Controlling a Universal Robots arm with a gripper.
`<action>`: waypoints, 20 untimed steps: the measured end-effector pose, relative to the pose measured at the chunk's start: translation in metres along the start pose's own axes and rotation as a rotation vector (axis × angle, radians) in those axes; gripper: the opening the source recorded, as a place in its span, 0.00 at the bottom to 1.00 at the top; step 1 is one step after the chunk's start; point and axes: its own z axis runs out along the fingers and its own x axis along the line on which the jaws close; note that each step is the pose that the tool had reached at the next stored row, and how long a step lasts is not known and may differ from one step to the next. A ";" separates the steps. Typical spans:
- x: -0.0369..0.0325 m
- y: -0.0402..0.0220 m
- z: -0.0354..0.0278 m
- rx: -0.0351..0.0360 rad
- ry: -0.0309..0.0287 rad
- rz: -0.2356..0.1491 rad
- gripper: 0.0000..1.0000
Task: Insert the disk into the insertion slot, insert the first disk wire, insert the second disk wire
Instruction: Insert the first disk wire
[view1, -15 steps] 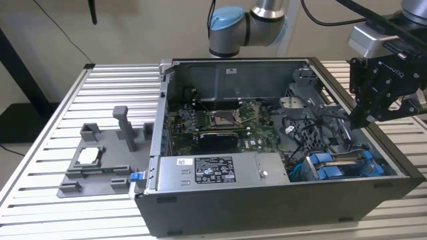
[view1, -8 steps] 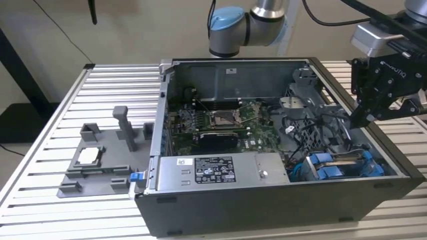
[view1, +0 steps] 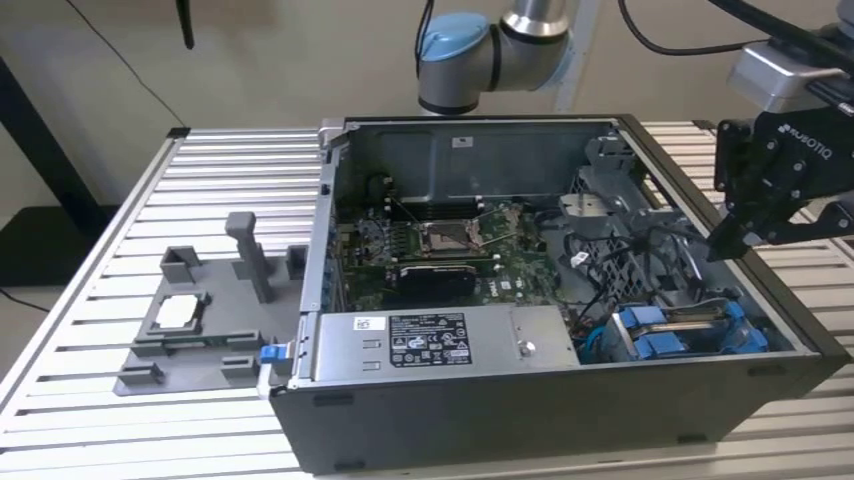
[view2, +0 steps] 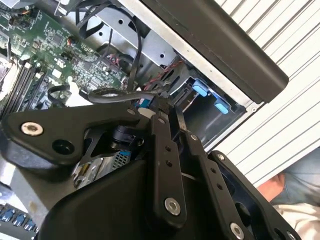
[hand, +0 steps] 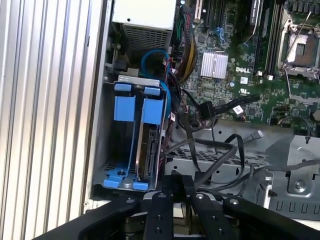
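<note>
The disk (hand: 149, 150) stands edge-on inside the insertion slot (hand: 125, 107), a grey bay with blue fittings in the corner of the open computer case. In the exterior view the slot (view1: 667, 335) lies at the case's near right corner. My gripper (view1: 731, 245) hangs over the case's right wall, a little behind the slot. In both wrist views its fingers are drawn together, gripper (view2: 162, 106) and gripper (hand: 179, 176). A black wire (view2: 115, 94) loops up to the fingertips and seems pinched there. More black wires (hand: 220, 150) lie loose beside the slot.
The silver power-supply box (view1: 427, 345) fills the case's front. The motherboard (view1: 441, 240) lies behind it. A grey fixture (view1: 200, 320) sits on the slatted table (view1: 107, 260) at the exterior view's left. Part of a person (view2: 280, 187) shows beyond the case wall.
</note>
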 end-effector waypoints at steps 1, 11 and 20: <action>0.0010 -0.0004 0.0002 -0.0020 -0.0001 0.000 0.19; 0.0121 -0.0010 0.0012 -0.0211 0.0012 0.009 0.19; 0.0124 -0.0022 0.0056 -0.0276 0.0027 0.024 0.19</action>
